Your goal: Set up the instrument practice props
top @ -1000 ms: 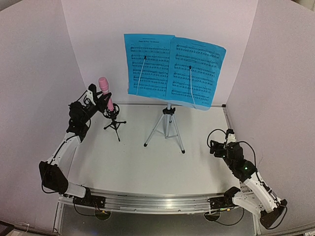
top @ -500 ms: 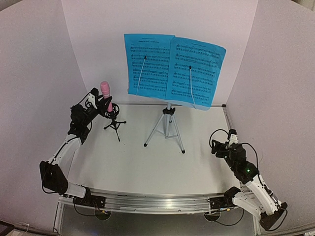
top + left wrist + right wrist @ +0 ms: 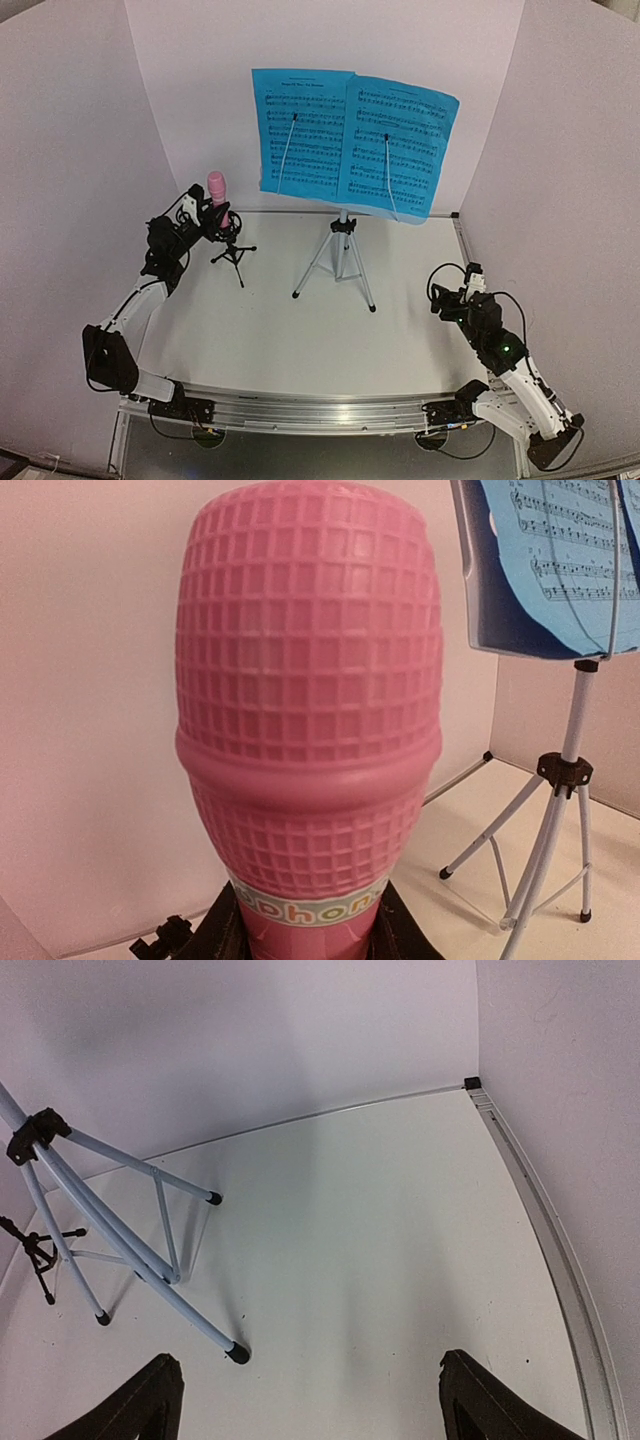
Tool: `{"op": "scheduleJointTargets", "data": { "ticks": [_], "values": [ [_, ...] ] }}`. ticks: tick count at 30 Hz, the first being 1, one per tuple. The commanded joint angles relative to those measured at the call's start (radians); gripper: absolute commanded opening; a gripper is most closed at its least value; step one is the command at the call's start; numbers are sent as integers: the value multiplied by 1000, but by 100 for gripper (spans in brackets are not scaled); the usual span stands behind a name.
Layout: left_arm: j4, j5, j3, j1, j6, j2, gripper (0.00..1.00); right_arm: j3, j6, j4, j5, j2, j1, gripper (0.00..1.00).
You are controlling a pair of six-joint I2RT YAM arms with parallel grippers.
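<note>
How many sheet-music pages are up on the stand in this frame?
2. The left page sits on the left half of the music stand, the right page on its right half, their inner edges meeting at the middle. Any sheet behind them would be hidden.

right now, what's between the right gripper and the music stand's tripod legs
Nothing: only bare white table lies between the right gripper and the nearest silver tripod leg. The right wrist view shows it, and the top view agrees.
</note>
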Motion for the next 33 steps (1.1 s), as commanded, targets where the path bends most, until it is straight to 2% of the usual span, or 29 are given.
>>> {"op": "scheduleJointTargets", "data": {
  "ticks": [1, 4, 11, 14, 21, 25, 33],
  "values": [
    [35, -9, 2, -4, 11, 4, 20, 10, -21, 25, 7, -1, -5, 87],
    [12, -11, 7, -4, 11, 3, 36, 15, -23, 25, 5, 9, -5, 87],
    [-41, 8, 9, -4, 11, -20, 63, 30, -36, 27, -18, 43, -4, 87],
    [-67, 5, 9, -4, 9, -37, 71, 39, -49, 27, -22, 61, -4, 87],
    [-231, -73, 59, -2, -2, -168, 83, 67, -141, 31, -40, 102, -5, 90],
    [-352, -225, 49, 4, -41, -293, 85, 26, -243, 85, 5, 60, -7, 92],
    [-585, -377, -137, 148, -124, -588, 90, -158, -327, 146, -23, -89, -32, 97]
  ]
}}
